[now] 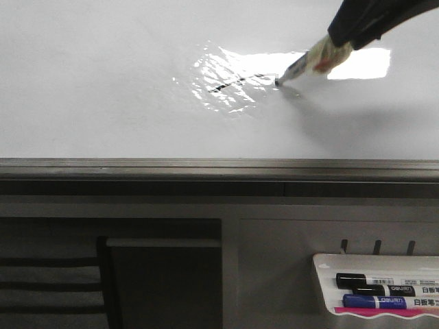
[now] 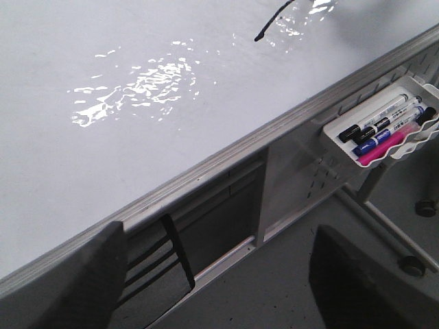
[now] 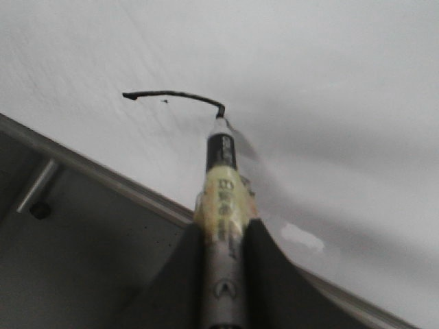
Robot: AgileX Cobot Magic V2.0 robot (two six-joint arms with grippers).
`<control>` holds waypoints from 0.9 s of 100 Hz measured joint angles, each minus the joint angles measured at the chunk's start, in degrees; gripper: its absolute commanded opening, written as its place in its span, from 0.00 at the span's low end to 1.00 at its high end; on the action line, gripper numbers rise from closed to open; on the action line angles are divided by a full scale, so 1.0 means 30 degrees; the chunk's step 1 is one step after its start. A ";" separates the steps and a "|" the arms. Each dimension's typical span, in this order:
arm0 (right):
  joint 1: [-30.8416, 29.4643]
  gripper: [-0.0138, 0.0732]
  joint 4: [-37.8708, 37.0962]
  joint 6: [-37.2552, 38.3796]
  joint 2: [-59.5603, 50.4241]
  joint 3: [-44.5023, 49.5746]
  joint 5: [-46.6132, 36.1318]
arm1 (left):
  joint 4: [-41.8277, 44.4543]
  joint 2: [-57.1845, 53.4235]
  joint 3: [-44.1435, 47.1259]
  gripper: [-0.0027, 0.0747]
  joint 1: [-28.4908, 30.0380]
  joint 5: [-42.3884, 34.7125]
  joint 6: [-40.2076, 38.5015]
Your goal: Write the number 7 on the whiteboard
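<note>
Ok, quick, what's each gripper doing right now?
Left gripper: open, holding nothing, off the whiteboard.
Right gripper: closed on the marker, tip on the board at the stroke.

Whiteboard (image 1: 103, 82) = the bench here: glossy white, grey edge rail (image 1: 219, 166) along near side. On it, right of centre w/ bright glare around: short dark stroke (image 1: 236, 82), part of number 7. Marker (image 1: 302, 65) tip touches stroke's right end.

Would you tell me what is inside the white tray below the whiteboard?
The tray holds two black markers, a blue marker and something pink at its front; in the front view the image edge cuts off their far ends.
</note>
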 measured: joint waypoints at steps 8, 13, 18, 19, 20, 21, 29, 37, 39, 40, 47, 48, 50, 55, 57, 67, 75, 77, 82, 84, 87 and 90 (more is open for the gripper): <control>0.0837 0.08 0.0040 0.0000 0.0000 0.1221 0.0000 | 0.0000 0.0000 0.0000 0.70 0.0000 0.0000 0.0000; 0.1284 0.08 0.0070 0.0000 0.0092 0.1882 0.0082 | 0.0000 0.0000 0.0000 0.70 0.0000 -0.0028 0.0000; 0.1367 0.08 0.0070 0.0000 0.0139 0.2153 -0.0173 | 0.0000 0.0000 0.0000 0.70 0.0000 -0.0028 0.0000; 0.1367 0.08 0.0070 0.0000 0.0092 0.2148 -0.0178 | 0.0000 0.0000 0.0000 0.70 0.0000 -0.0028 0.0000; 0.1378 0.08 0.0070 0.0000 0.0089 0.2148 -0.0211 | 0.0000 0.0000 0.0000 0.70 0.0000 -0.0028 0.0000; 0.1378 0.08 0.0070 0.0000 0.0089 0.2148 -0.0209 | 0.0000 0.0000 0.0000 0.70 0.0000 -0.0028 0.0000; 0.1489 0.08 0.0024 0.0000 -0.0113 0.2148 -0.0218 | -0.0015 0.0047 0.0000 0.70 0.0000 0.0019 0.0000; 0.1822 0.08 -0.0125 -0.0355 -0.0461 0.1797 0.0370 | -0.0566 0.0247 0.0000 0.70 0.0000 0.0232 0.0261; 0.1952 0.08 -0.0125 -0.0645 -0.0611 0.1712 0.0573 | -0.0819 0.0323 0.0000 0.70 0.0000 0.0353 0.0506; 0.2002 0.08 -0.0073 -0.0868 -0.0670 0.1616 0.0654 | -0.0910 0.0423 0.0000 0.70 0.0000 0.0436 0.0615; 0.2654 0.08 0.0294 -0.2129 -0.1344 0.1066 0.1518 | -0.1913 0.0953 -0.0122 0.70 -0.0187 0.1182 0.2037; 0.2794 0.08 0.0359 -0.2261 -0.1481 0.1007 0.1607 | -0.2008 0.1108 -0.0127 0.70 -0.0190 0.1279 0.2354; 0.2930 0.08 0.0421 -0.2697 -0.1681 0.0830 0.1906 | -0.2307 0.1372 -0.0229 0.70 -0.0341 0.1538 0.2843; 0.3394 0.08 0.0571 -0.3726 -0.2103 0.0480 0.2593 | -0.2922 0.2071 -0.0515 0.70 -0.0698 0.2126 0.3939; 0.3486 0.08 0.0660 -0.4156 -0.2261 0.0366 0.2880 | -0.3109 0.2407 -0.0674 0.70 -0.0883 0.2345 0.4380; 0.4002 0.08 0.0744 -0.6086 -0.2846 0.0158 0.4140 | -0.3628 0.4093 -0.1628 0.70 -0.2088 0.2922 0.6056; 0.4298 0.08 0.0744 -0.7368 -0.3161 0.0128 0.4944 | -0.3715 0.5567 -0.2587 0.70 -0.3380 0.3027 0.7122; 0.4341 0.08 0.0744 -0.7813 -0.3209 0.0128 0.5194 | -0.3715 0.5812 -0.2765 0.70 -0.3603 0.3027 0.7378; 0.4534 0.08 0.0744 -0.8387 -0.3352 0.0128 0.5604 | -0.3741 0.6768 -0.3467 0.70 -0.4449 0.2984 0.7892; 0.4583 0.08 0.0744 -0.8633 -0.3381 0.0128 0.5745 | -0.3741 0.7012 -0.3644 0.70 -0.4647 0.2941 0.8088; 0.4620 0.08 0.0744 -0.8891 -0.3469 0.0128 0.5869 | -0.3741 0.7611 -0.4086 0.70 -0.5104 0.2864 0.8415; 0.4659 0.08 0.0744 -0.9136 -0.3509 0.0128 0.6028 | -0.3741 0.8081 -0.4441 0.70 -0.5432 0.2788 0.8661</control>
